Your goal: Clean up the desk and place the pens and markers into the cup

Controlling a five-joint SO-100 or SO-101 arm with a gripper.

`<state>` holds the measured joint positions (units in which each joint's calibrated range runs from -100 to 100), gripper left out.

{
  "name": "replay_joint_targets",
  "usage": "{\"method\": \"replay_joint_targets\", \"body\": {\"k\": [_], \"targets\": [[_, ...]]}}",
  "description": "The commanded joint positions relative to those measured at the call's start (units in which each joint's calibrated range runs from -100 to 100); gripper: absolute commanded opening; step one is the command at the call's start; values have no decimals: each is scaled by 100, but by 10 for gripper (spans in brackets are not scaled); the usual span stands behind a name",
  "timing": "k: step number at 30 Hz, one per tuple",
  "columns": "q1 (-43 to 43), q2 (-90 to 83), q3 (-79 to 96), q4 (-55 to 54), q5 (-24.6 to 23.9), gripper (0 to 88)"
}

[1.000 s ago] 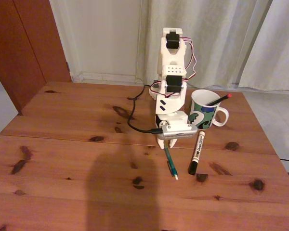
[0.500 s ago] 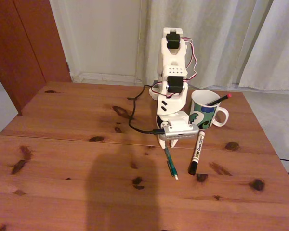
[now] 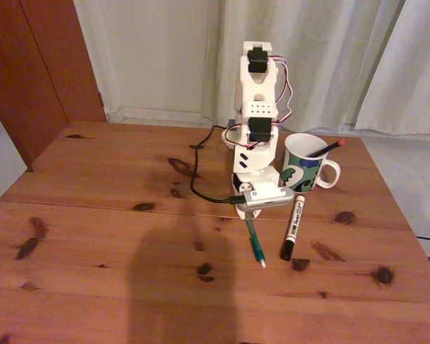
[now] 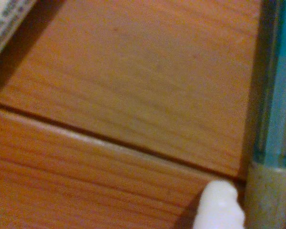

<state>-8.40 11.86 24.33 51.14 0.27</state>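
Now, change: arm risen a little; teal pen [image 3: 254,242] slightly lifted
gripper [image 3: 245,215]: pinching the pen's top
cup [image 3: 304,163]: beside, holds one pen

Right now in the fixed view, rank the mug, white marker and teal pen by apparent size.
1. Mug, clearly bulkiest.
2. White marker, thicker than the pen.
3. Teal pen, slimmest; its upper end is hidden under the claw, so length against the marker is unsure.
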Motion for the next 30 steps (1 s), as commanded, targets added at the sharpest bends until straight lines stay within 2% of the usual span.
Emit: {"method": "replay_joint_targets", "body": {"k": [1,4,8,19,30], "targets": [[24,-40,-17,-103,41,98],[32,-40,-17,-103,41,95],[48,-40,-8,-103,41,0],[136,-313,-80,-103,5,8],[136,-2672,669,-103,-48,8]]}}
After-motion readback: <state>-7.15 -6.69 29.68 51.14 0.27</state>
